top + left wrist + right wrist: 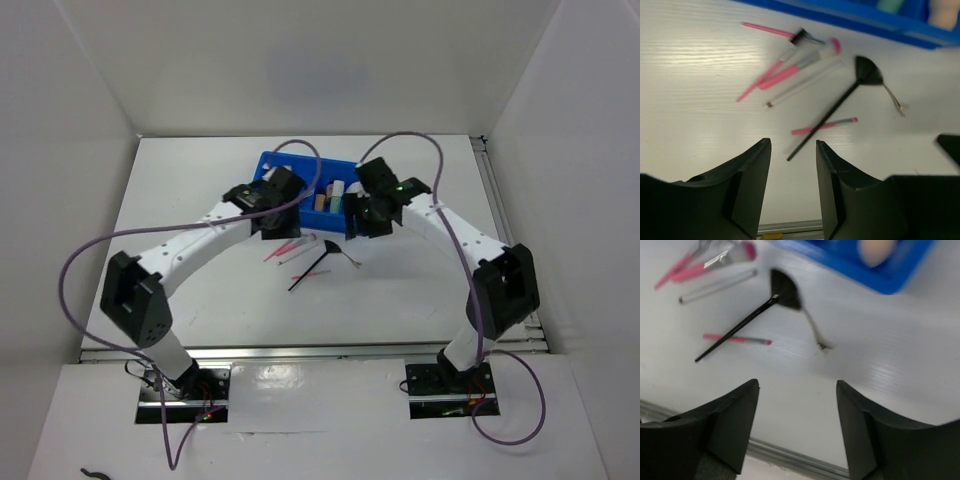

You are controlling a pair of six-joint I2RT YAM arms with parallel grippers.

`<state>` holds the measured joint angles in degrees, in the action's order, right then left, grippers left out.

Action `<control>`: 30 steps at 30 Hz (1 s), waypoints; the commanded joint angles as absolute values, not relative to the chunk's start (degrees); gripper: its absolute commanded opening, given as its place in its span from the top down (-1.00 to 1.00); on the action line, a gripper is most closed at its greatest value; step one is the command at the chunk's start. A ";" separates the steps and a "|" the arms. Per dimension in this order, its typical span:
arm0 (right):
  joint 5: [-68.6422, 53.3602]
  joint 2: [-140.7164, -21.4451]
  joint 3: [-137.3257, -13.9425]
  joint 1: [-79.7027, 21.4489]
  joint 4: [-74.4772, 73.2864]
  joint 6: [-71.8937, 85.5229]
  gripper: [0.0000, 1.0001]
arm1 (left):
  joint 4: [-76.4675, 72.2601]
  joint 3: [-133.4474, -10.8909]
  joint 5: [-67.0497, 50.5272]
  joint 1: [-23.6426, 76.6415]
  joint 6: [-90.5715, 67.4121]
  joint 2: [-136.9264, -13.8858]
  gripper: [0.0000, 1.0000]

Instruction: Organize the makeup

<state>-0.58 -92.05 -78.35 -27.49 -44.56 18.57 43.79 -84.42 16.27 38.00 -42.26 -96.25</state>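
I logged both claws, left (792, 165) and right (797, 410), released and empty; beyond them, on the white table (700, 110), lay the black brush (841, 102), light, stiff, fan-tipped, likely best pinched mid-handle, among slim, probably slippery pink sticks (780, 76); hard blue tray (865, 22) farthest.

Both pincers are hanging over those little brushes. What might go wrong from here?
1. The black brush lies across a pink stick, so grabbing one may drag or flick the other.
2. The left pincer and right pincer both hang open side by side, a way apart, so if they reach together they might bump.
3. Everything there lies thin and flat on the table, so a pinch may slip off or scrape the surface.
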 commanded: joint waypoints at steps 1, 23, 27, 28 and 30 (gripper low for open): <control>-3.32 -98.14 -78.21 -31.81 -42.71 15.91 -0.46 | 44.12 -81.13 16.61 31.49 -42.19 -88.61 -0.09; 5.46 -112.06 -73.75 -31.82 -33.05 15.56 0.23 | 39.81 -76.11 11.34 22.24 -40.34 -82.88 -0.14; 4.92 -110.13 -70.59 -31.82 -32.43 16.08 0.42 | 39.81 -76.11 11.34 22.24 -40.34 -83.50 -0.14; 4.92 -109.60 -70.58 -31.82 -32.43 16.08 0.44 | 39.81 -76.11 11.34 22.24 -40.34 -83.50 -0.14; 5.54 -108.72 -69.87 -31.82 -33.30 16.69 0.57 | 39.81 -76.11 11.34 22.24 -40.34 -83.50 -0.14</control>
